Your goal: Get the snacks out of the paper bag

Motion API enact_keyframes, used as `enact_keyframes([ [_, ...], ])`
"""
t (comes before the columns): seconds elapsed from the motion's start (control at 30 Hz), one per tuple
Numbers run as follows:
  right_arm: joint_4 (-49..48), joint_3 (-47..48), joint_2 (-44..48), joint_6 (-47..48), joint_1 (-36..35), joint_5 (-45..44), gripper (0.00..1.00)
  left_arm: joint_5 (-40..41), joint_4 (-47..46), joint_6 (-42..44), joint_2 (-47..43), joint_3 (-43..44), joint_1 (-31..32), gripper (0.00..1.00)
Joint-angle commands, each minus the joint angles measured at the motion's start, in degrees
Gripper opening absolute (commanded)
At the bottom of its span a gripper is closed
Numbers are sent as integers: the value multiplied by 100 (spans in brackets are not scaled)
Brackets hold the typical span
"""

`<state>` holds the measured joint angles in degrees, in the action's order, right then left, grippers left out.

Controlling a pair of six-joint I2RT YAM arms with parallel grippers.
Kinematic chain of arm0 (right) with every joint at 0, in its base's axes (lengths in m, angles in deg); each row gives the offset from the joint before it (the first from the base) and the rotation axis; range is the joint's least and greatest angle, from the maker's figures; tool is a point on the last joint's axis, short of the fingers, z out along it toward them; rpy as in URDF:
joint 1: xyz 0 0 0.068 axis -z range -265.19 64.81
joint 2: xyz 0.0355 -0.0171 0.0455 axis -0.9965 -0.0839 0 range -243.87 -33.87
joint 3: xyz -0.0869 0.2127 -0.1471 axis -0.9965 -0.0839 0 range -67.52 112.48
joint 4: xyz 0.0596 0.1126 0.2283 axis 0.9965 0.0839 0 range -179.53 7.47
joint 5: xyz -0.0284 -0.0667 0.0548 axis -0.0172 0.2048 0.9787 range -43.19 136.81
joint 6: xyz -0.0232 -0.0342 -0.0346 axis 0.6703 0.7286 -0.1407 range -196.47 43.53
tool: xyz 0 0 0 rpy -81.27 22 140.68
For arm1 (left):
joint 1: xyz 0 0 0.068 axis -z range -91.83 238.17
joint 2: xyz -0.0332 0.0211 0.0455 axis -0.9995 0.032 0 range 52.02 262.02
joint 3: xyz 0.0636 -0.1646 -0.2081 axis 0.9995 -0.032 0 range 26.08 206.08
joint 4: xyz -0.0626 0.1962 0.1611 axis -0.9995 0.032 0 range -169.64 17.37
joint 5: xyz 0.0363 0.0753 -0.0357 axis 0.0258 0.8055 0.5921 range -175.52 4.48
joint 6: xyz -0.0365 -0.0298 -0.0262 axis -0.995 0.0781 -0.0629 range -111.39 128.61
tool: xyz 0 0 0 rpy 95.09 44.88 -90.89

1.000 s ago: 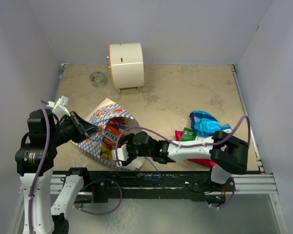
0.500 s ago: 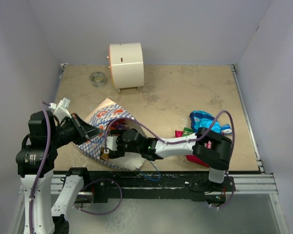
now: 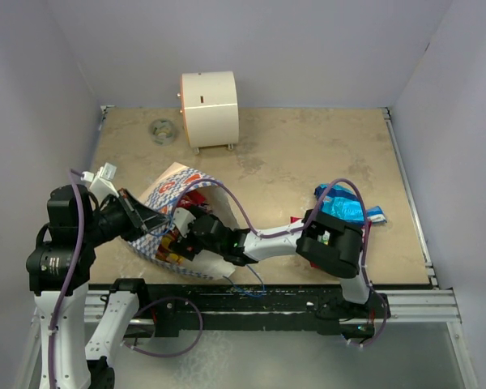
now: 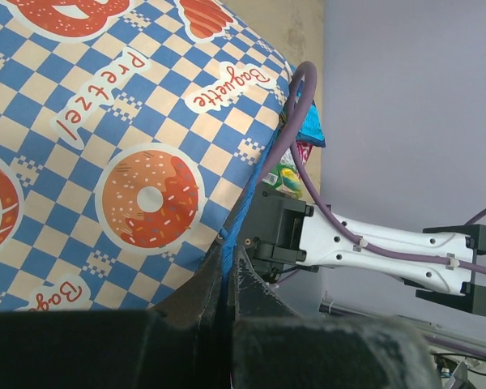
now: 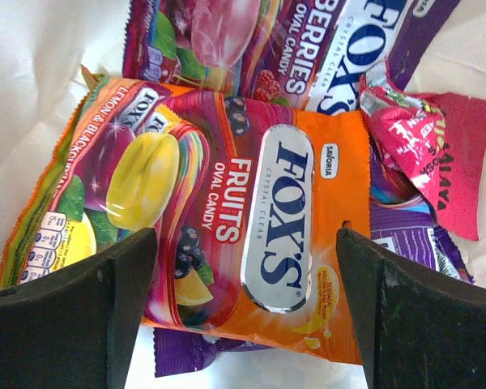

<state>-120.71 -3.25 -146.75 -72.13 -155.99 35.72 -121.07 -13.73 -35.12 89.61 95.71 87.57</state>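
The blue-and-white checkered paper bag (image 3: pixel 166 188) lies on its side at the near left, mouth toward the right. My left gripper (image 3: pixel 148 215) is shut on its blue cord handle (image 4: pixel 241 220) at the rim. My right gripper (image 3: pixel 181 229) is inside the bag's mouth, open, its fingers (image 5: pixel 81 312) on either side of an orange Fox's candy packet (image 5: pixel 251 235). A purple Fox's packet (image 5: pixel 324 44) and a pink packet (image 5: pixel 425 150) lie behind it. Outside the bag, a blue packet (image 3: pixel 343 206) and red and green ones (image 3: pixel 296 224) lie at the right.
A cream cylindrical box (image 3: pixel 209 108) stands at the back, with a small round object (image 3: pixel 161 130) to its left. Grey walls close the table on three sides. A metal rail (image 3: pixel 413 304) runs along the near edge.
My right arm has reached leftward, carrying its open gripper from just outside the bag's mouth into the bag. My left gripper has kept hold of the handle.
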Motion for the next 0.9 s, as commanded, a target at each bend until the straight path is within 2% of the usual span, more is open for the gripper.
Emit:
enact_keyframes([
  [0.0, 265, 118, -129, -323, 21, -357, 90, -39, 14, 73, -30, 80, 20, 0],
  [0.07, 327, 92, -203, -263, 19, -310, 84, -34, 13, 66, -9, 78, 14, 0],
  [0.13, 339, 52, -234, -210, 15, -216, 72, -33, 17, 69, 20, 78, 21, 0],
  [0.2, 321, 14, -224, -194, 21, -156, 56, -33, 31, 82, 51, 76, 18, 0],
  [0.5, 373, 11, 97, 145, 18, 85, 14, 186, -15, -64, -22, -37, 16, 0],
  [0.7, 348, 11, 361, 260, 22, 124, 0, 287, -45, -52, 37, -12, 23, 0],
  [0.87, 134, -242, 756, 360, 23, 179, 0, 435, -77, -5, 137, 109, 21, 0],
])
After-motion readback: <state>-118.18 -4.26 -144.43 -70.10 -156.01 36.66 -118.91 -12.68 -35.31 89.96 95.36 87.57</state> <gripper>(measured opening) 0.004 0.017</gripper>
